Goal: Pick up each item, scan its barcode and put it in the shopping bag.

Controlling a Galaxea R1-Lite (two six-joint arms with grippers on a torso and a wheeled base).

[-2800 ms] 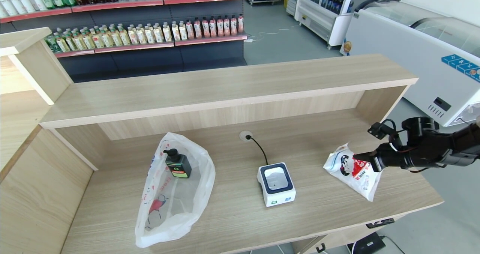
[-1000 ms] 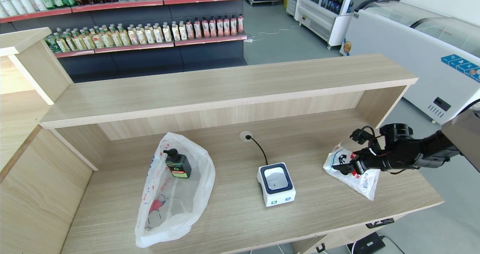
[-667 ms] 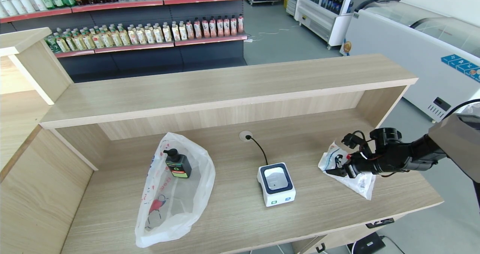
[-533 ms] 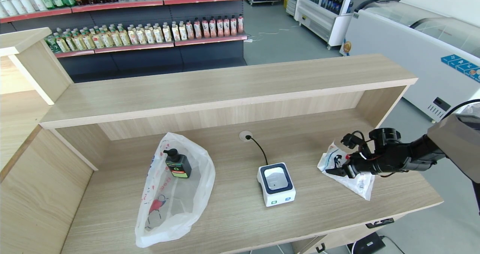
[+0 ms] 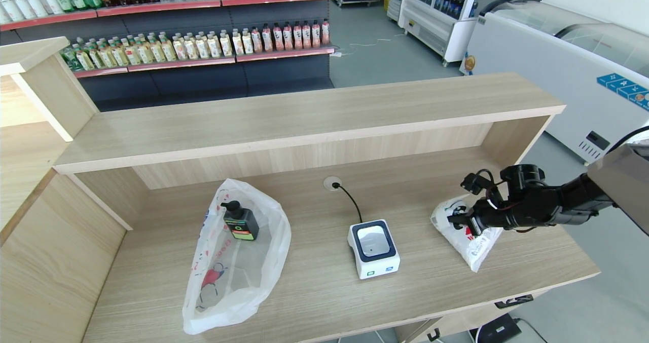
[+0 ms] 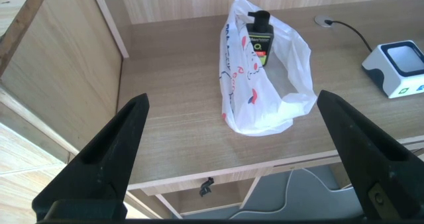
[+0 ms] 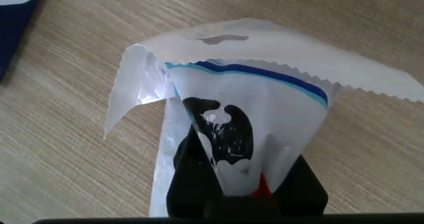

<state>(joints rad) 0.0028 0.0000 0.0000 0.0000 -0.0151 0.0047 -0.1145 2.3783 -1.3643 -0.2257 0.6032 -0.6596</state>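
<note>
right claw: clamping on the pouch, its two dark fingers pinching the film from both sides just below the sealed edge.
pouch: white with blue and red print, sitting at the table's right end, right of the scanner and apart from it. Its upper end is being held in the right claw while its lower corner is pointing toward the table's front edge. Whether that corner is touching the wood, I cannot tell. Its serrated seal is sticking out beyond the fingers.
left claw: hanging wide open and holding nothing, above the table's left front, with the bag lying beyond it.
bag: thin white plastic with red print, lying slack on the table's left half, well apart from the pouch.
bottle: dark, with a pump top, sitting inside the bag at its far end. Upright or leaning, I cannot tell.
scanner: white box with a dark-framed window facing up, sitting mid-table between bag and pouch, touching neither.
cable: black, running from the scanner's back to a round grommet in the table.
table: pale wood, with a raised ledge running along its far side.
background: shelves are carrying rows of drinks, and freezers are standing to the right.
</note>
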